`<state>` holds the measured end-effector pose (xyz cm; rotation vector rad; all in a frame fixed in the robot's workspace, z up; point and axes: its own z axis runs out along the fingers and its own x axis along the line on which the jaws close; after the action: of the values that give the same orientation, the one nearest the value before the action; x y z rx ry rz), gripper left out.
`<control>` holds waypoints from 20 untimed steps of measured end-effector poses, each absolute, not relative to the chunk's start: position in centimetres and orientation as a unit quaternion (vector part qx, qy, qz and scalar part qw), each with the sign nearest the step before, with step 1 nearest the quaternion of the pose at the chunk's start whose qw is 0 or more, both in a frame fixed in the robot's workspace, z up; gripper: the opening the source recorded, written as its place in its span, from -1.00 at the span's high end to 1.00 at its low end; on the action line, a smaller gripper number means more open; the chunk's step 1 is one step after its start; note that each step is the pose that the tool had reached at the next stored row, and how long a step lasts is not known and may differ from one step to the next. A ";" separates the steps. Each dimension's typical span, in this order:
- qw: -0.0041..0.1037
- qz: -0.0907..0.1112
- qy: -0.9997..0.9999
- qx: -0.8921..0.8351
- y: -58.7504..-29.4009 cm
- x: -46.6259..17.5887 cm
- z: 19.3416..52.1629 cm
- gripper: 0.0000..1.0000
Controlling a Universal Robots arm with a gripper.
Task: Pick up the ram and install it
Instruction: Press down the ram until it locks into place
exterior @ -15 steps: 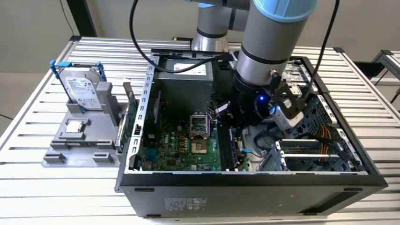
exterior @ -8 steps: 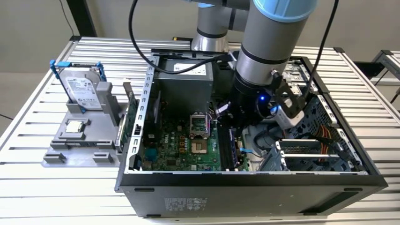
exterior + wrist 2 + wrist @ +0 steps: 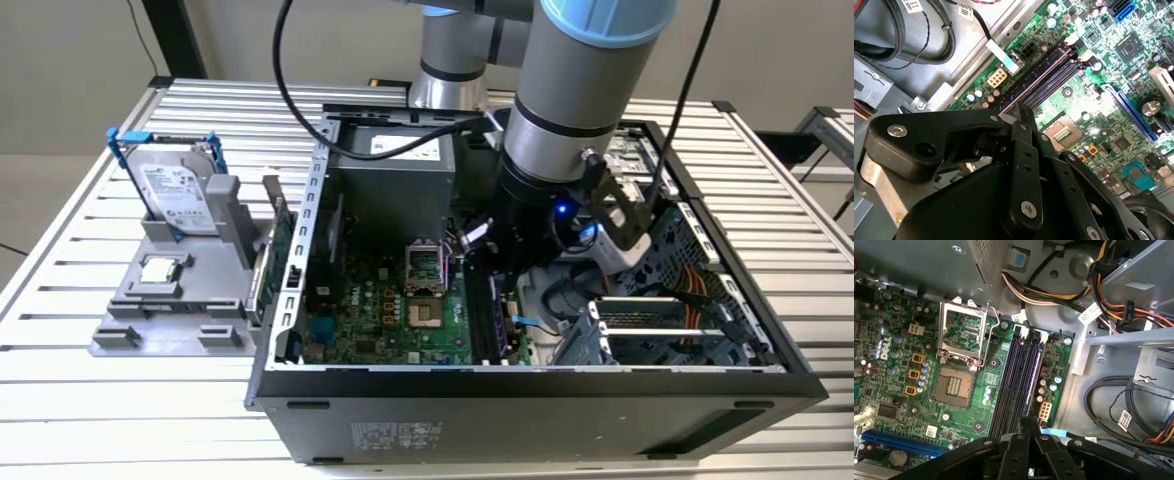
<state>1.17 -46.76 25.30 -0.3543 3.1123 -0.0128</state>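
ram (image 3: 1030, 377) seated in motherboard slot, fingers (image 3: 1026, 427) pressed together above its end

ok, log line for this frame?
arm: inside open PC case | gripper: low over black memory slots on motherboard | held item: cannot tell
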 end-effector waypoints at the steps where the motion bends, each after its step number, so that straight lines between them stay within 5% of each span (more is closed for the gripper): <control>1: 0.005 -0.004 0.993 -0.116 -46.8 1.2 25.3 1.00; 20: 0.005 -0.004 0.983 -0.181 -46.8 1.2 25.3 1.00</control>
<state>1.17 -46.76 25.31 -0.5684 3.0799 -0.0120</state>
